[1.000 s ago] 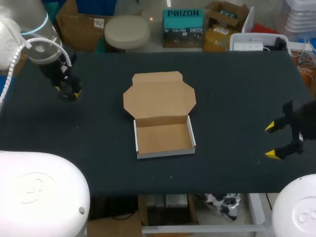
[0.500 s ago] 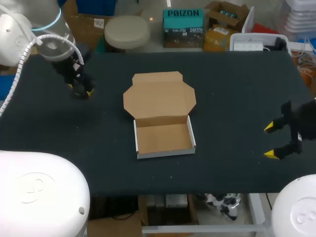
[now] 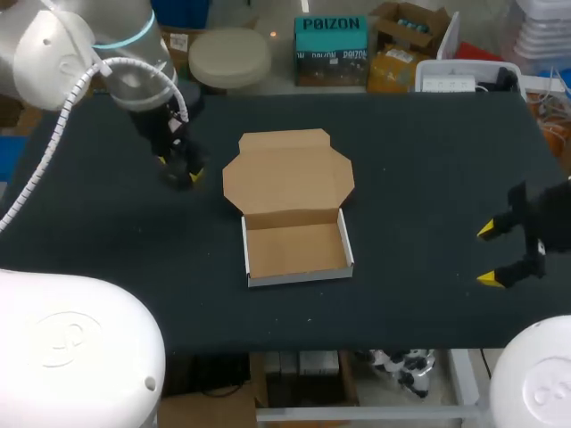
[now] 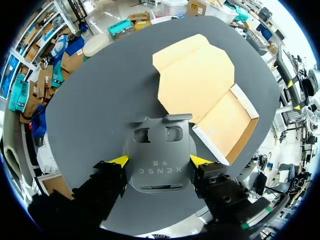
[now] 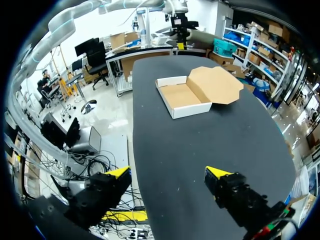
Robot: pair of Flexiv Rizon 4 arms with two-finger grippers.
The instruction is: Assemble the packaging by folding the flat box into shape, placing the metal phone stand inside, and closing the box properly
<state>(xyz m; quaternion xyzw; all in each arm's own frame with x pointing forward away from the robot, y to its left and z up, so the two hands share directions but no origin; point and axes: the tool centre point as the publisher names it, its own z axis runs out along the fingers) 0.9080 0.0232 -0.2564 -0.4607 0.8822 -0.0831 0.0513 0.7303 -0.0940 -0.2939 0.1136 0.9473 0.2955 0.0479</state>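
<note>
The cardboard box (image 3: 294, 245) sits folded into a shallow tray at mid-table, its brown lid (image 3: 287, 171) lying flat and open behind it. A dark grey metal phone stand (image 4: 159, 159) is held flat between the fingers of my left gripper (image 4: 159, 162), which is shut on its two sides. That left gripper (image 3: 182, 169) hovers just left of the lid. In the left wrist view the box (image 4: 225, 131) lies ahead of the stand, to its right. My right gripper (image 3: 498, 254) stands open near the table's right edge, with nothing in it; the box (image 5: 184, 97) is far ahead of the right gripper (image 5: 167, 175).
The black table (image 3: 410, 160) carries nothing else. Its front edge runs close below the box tray, and its right edge is beside my right gripper.
My left arm has carried the phone stand rightward from the far left of the table to beside the box lid. The right arm and the box have not moved.
</note>
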